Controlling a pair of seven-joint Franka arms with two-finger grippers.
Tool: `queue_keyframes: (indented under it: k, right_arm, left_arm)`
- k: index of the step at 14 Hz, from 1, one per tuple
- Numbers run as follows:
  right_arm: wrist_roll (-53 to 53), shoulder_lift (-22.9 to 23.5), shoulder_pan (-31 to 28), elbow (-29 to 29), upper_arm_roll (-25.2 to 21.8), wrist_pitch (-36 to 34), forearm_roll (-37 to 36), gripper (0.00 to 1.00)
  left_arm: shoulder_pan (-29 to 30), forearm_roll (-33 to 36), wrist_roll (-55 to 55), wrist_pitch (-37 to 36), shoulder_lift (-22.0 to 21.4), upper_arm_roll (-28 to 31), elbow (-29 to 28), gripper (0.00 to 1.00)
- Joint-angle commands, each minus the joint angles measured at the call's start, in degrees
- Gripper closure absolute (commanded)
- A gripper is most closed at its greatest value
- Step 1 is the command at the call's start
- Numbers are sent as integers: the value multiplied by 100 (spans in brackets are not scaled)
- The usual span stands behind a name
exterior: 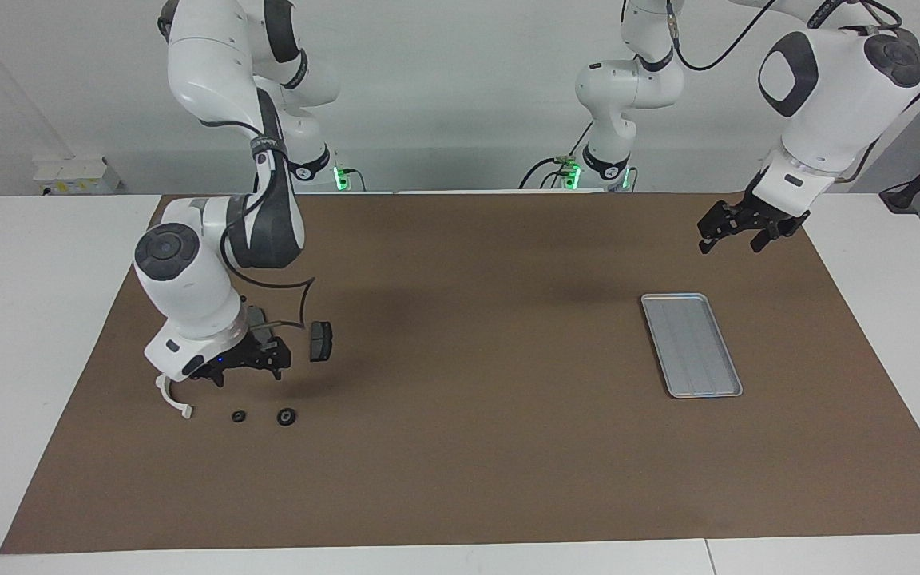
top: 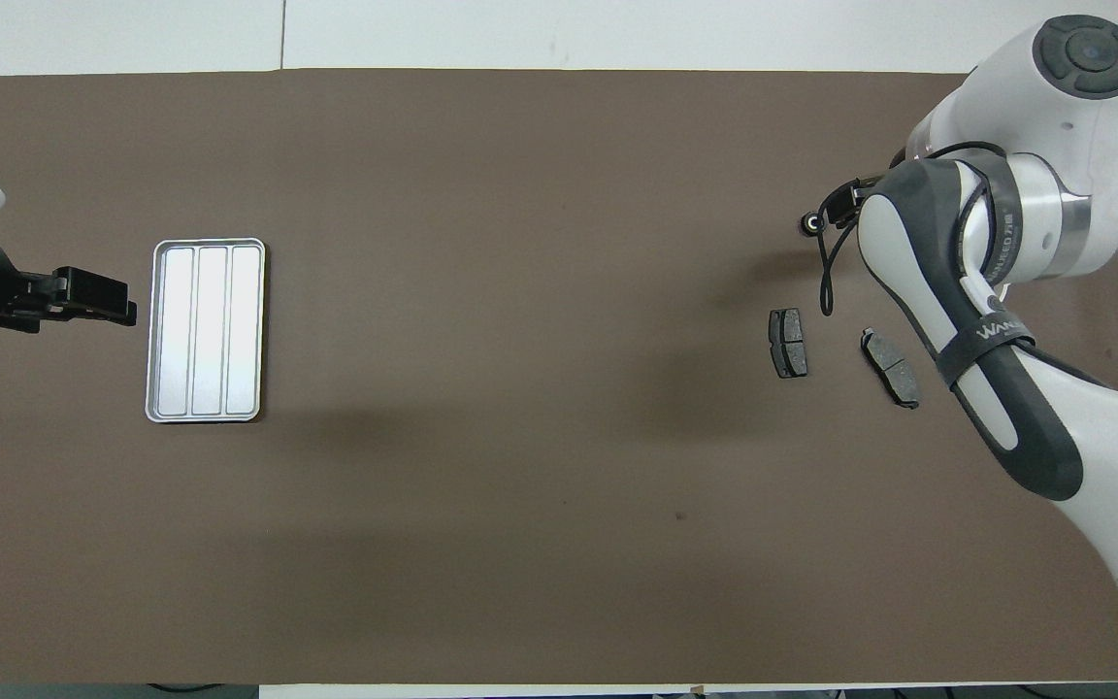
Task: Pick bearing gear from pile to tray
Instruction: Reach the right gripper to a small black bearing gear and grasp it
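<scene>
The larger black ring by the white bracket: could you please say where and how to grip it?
Grip the larger black ring across its outer rim, straight down from above: it appears to lie flat on the mat, clear of the smaller ring.

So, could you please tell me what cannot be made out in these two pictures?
- Right tool: overhead view, too hidden to tell whether it is open.
- Overhead view: the right arm covers the tool, the white bracket and one black round piece.
- Grey plate: facing view, half hidden by the arm.
</scene>
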Motion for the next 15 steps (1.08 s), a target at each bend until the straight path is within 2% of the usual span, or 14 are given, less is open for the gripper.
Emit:
queue_keyframes:
  k: [1,5,9,15]
  right_arm:
    - [178,380,-11,165,41,307,-23,0]
    - [345,679,112,174,42,695,-5,0]
    - [513,838,148,165,85,749,-5,1]
    - [522,952,148,165,94,924,-32,13]
  left_arm:
    - [33,73,55,112,-155,-34,-169,0]
    - [41,73,55,112,-155,-34,-169,0]
    - [33,73,55,112,-155,-34,-169,0]
    - [41,73,55,112,-155,-34,-169,0]
